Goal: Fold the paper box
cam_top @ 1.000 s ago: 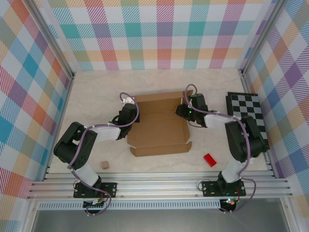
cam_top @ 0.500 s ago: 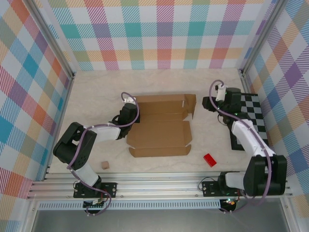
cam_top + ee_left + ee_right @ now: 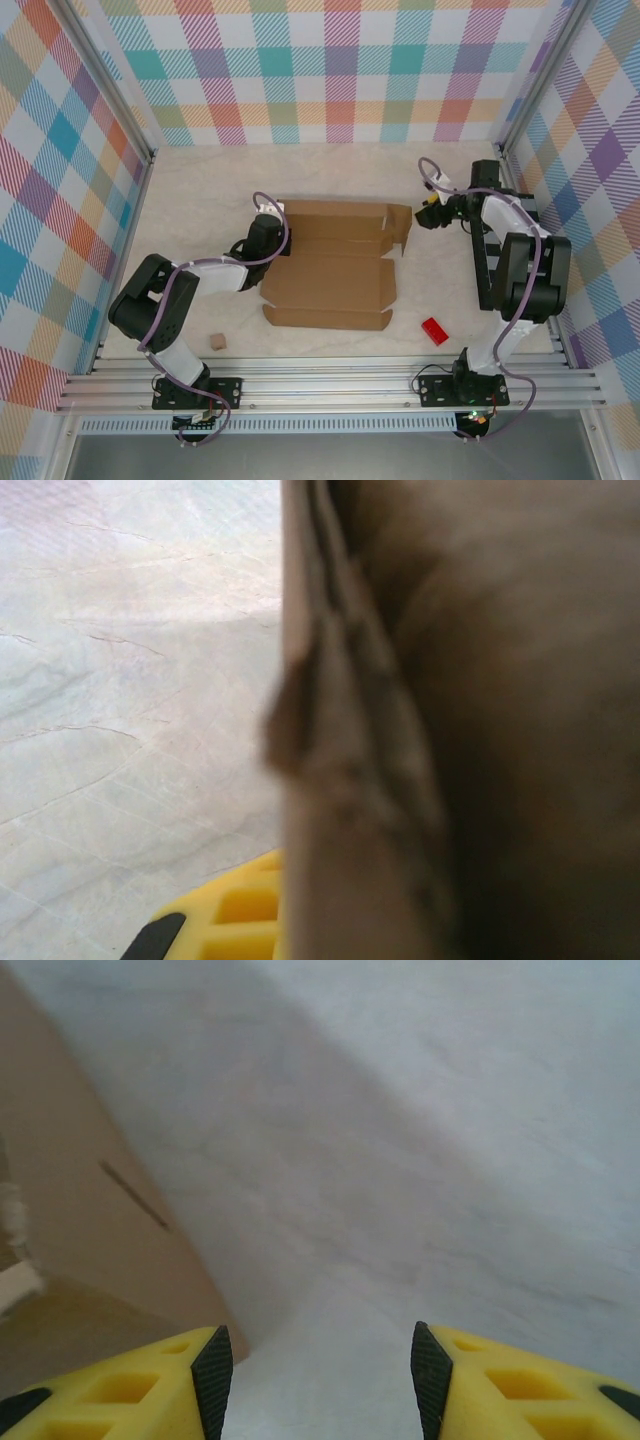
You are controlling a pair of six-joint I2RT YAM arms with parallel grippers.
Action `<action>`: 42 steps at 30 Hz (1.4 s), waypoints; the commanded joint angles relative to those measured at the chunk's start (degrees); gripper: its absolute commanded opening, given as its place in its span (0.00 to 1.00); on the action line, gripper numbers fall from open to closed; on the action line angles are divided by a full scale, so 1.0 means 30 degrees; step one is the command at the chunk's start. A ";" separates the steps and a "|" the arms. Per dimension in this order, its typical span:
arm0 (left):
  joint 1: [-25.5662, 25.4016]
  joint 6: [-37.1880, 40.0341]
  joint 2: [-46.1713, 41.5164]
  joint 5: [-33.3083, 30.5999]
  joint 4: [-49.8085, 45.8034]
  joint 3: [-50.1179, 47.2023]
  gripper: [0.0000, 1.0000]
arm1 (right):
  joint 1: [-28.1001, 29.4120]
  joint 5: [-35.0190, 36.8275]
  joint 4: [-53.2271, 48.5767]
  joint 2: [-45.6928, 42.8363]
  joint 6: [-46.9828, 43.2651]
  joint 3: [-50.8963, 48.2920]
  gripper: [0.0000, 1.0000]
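Observation:
The paper box (image 3: 330, 265) lies opened out in the middle of the table, a brown cardboard sheet with flaps; its right flap (image 3: 400, 225) stands partly raised. My left gripper (image 3: 268, 226) is at the box's left edge, shut on the cardboard. In the left wrist view the cardboard (image 3: 450, 730) is blurred and very close, and one yellow finger (image 3: 225, 925) shows beside it. My right gripper (image 3: 428, 213) hovers just right of the raised flap, apart from it. It is open (image 3: 322, 1360) over bare table, with the box's edge (image 3: 90, 1220) to its left.
A small red block (image 3: 434, 331) lies near the box's front right corner. A tiny tan cube (image 3: 216, 342) sits at the front left. A chequered board (image 3: 482, 285) lies at the right under my right arm. Plaid walls enclose the table.
My right gripper let go of the box's right side, opened and pulled away to the right. The right flap stayed partly raised. My left gripper stayed at the left edge.

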 commanded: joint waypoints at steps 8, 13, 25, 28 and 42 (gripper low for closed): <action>0.0196 0.0812 -0.0115 0.0304 0.0786 -0.0109 0.00 | 0.0572 -0.4139 -0.3735 -0.0257 -0.7419 -0.0368 0.53; 0.0193 0.0841 0.0010 0.0376 0.0717 0.0060 0.00 | 0.0981 -0.4276 -0.3199 -0.0611 -0.7771 -0.1035 0.53; 0.0193 0.0494 -0.0053 0.0613 0.0658 0.0174 0.00 | 0.3420 -0.3633 -0.3487 -0.0770 -0.7193 -0.0686 0.52; 0.0190 0.0229 -0.0048 0.0522 0.0694 0.0166 0.00 | 0.3798 -0.3472 -0.2864 -0.1190 -0.6716 -0.1112 0.52; 0.0188 -0.0214 -0.0136 -0.0011 0.0629 -0.0044 0.00 | 0.4386 -0.3461 -0.2050 -0.3371 -0.3612 -0.2965 0.55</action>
